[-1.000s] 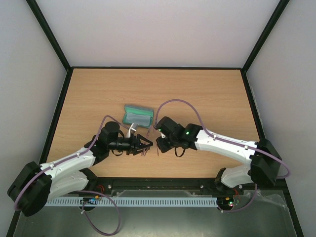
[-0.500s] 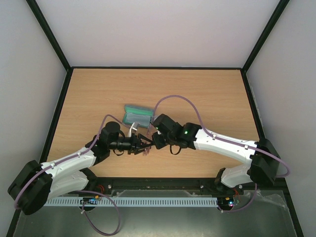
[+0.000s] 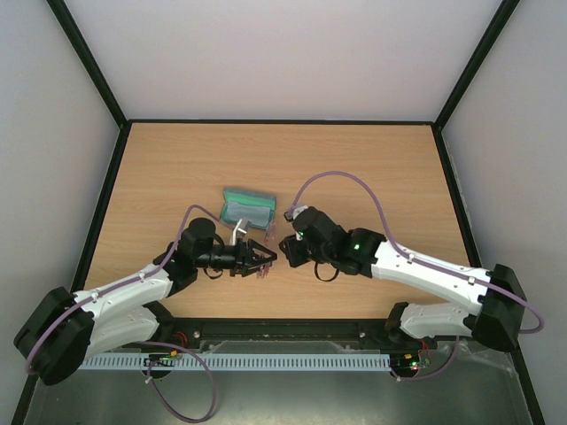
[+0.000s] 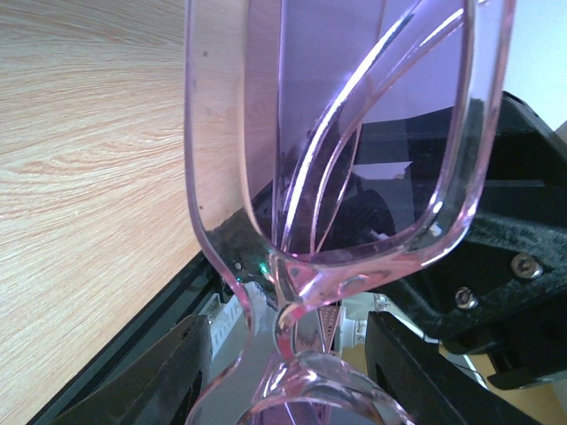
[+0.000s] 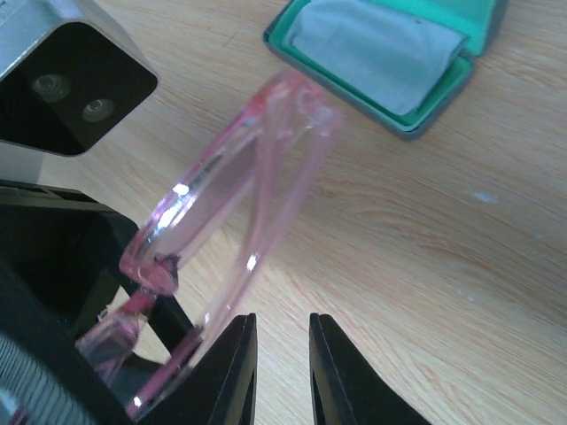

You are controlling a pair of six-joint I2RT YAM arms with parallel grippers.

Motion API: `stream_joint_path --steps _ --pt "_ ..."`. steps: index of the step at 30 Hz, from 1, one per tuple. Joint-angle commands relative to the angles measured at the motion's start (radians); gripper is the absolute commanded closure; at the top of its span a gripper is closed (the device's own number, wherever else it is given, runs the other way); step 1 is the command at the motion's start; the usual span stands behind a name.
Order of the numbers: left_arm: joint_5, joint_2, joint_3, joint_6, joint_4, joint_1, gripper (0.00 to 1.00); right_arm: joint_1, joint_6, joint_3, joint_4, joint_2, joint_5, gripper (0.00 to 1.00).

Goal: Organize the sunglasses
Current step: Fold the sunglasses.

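- Pink translucent plastic forms the thin frame of the sunglasses [image 4: 337, 177], with smooth, glossy, rose-tinted lenses and rounded-rectangle rims; the slim temples show through the lens, folded behind it.
- Pale wood-grain laminate covers the table [image 3: 354, 168].
- Left gripper [image 4: 288, 341] pinches the sunglasses between its black fingers near the bridge, holding them raised off the table near its front-centre, one lens sticking out past the fingertips.
- Right gripper [image 5: 283, 323] faces the sunglasses from the other side, just beside them without touching; its fingers stand close together with a narrow gap and nothing between them.
- In the top view the two grippers point at each other with the pink frame between them.
- An oblong case [image 5: 478, 31] lies open on the table just beyond the sunglasses, apart from them. It is teal-lined with a darker outer rim, and a soft grey-blue cloth [image 5: 376, 44] lies folded inside.
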Motion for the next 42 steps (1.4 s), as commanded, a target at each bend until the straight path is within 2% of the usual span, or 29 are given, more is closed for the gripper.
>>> stream_joint_path --steps 1,6,13,18,21,25,31,42 --pt "0.02 0.008 0.024 -0.02 0.075 -0.014 0.74 -0.005 0.013 0.015 0.085 0.065 -0.078 0.81" --pt "0.018 0.016 0.017 -0.037 0.113 -0.022 0.74 -0.004 0.015 0.012 0.096 0.076 -0.068 0.81" --pt "0.033 0.024 -0.014 -0.095 0.239 -0.022 0.74 -0.067 0.065 -0.142 0.053 -0.164 -0.025 0.76" --pt "0.059 0.041 -0.032 -0.161 0.362 -0.022 0.74 -0.167 0.16 -0.309 0.157 -0.394 -0.218 0.56" --pt "0.069 0.053 -0.042 -0.207 0.44 -0.023 0.74 -0.199 0.24 -0.388 0.274 -0.452 -0.355 0.49" --pt "0.078 0.063 -0.058 -0.268 0.547 -0.028 0.74 -0.201 0.364 -0.487 0.513 -0.479 -0.472 0.46" --pt "0.065 0.051 -0.069 -0.287 0.575 -0.038 0.74 -0.212 0.493 -0.517 0.743 -0.445 -0.544 0.46" --pt "0.046 0.061 -0.076 -0.305 0.625 -0.061 0.74 -0.244 0.579 -0.48 0.828 -0.358 -0.58 0.49"
